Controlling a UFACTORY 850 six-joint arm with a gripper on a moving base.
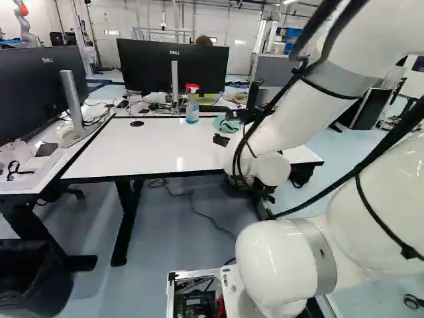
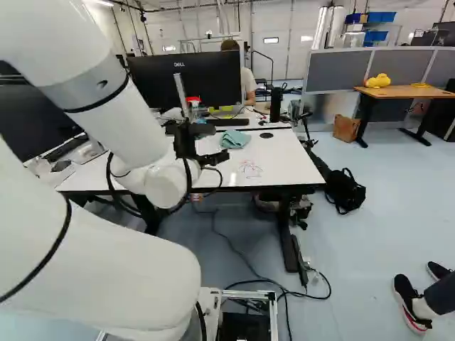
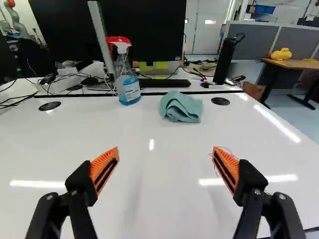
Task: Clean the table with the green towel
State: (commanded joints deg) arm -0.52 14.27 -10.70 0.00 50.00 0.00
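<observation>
Though it's crumpled, the towel (image 3: 181,108) stretches roughly crosswise.

pale, panelled walls (image 2: 290,65) with small bright panes (image 2: 271,40) close in the back of the room, lit by a ceiling light (image 2: 102,3) that shows at the upper left of the right base view. a smooth, pale blue-grey floor (image 2: 377,227) runs back to grey partitions (image 2: 338,71), with blue bins (image 2: 380,17) on a rack visible above them. in front of the partitions, a desk (image 2: 402,92) with a wooden top and dark legs carries a yellow figure (image 2: 379,80) (rather duck-like), and a brown bag (image 2: 346,128) stands beside it on the floor.
</observation>
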